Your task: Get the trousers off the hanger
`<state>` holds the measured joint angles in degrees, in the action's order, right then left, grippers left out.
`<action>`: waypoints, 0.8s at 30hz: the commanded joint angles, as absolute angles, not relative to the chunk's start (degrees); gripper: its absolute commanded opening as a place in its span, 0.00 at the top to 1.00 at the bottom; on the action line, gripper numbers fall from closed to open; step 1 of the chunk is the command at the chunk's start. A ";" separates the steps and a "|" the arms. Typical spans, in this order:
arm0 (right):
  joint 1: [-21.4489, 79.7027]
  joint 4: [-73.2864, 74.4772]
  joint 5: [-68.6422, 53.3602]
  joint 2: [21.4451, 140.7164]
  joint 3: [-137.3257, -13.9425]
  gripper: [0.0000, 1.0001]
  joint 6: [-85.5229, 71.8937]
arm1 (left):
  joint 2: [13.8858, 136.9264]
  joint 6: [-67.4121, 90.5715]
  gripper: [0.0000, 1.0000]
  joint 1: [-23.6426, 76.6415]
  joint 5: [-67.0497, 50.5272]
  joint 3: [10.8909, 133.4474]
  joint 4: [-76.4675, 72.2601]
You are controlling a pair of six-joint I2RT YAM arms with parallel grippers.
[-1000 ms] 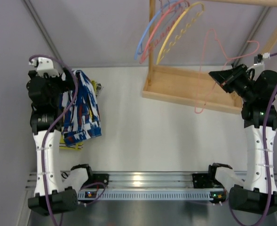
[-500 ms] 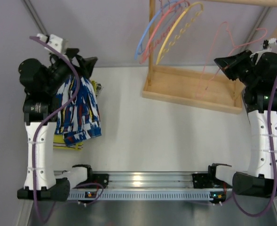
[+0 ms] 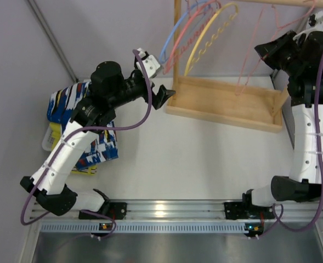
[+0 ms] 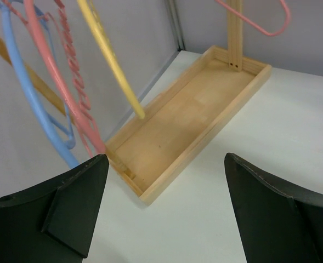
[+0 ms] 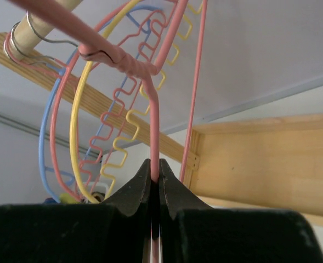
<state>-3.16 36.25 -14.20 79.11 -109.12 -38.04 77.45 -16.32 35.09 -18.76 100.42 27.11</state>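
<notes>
- The trousers [image 3: 62, 104] lie crumpled at the left side of the table [image 3: 205, 153], free of the hanger [image 5: 154, 126] (removal itself looks complete)
- Step in hand, as judged: hanging the bare hanger on the wooden rail [image 5: 28, 30]; the next move calls for seating the hook over the rail, then releasing
- Right gripper [image 5: 154, 171]: clamped on the hanger's wire below the twisted neck
- Left gripper [image 4: 165, 164]: jaws wide, holding nothing, near the wooden tray [image 4: 194, 115]

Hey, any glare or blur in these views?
Top external: a bright glare patch on the metal rail at the bottom. Left wrist: evenly lit, the left gripper dark. Right wrist: the hanger looks soft nearest the lens, the right gripper nearly silhouetted.
</notes>
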 commanded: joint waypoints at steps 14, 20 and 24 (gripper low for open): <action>-13.01 40.69 -18.02 98.61 -130.78 1.00 -26.64 | 72.07 -14.94 0.02 37.88 -13.01 96.42 25.93; -13.36 41.31 -18.72 100.63 -129.47 1.00 -25.75 | 71.02 -15.38 0.02 37.88 -12.13 95.19 25.93; -13.62 40.87 -18.19 101.34 -128.05 1.00 -24.96 | 70.49 -15.73 0.02 37.88 -10.99 94.13 26.01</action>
<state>-13.30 40.45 -17.54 100.27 -127.61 -26.46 72.58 -15.20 37.82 -12.38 94.94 27.09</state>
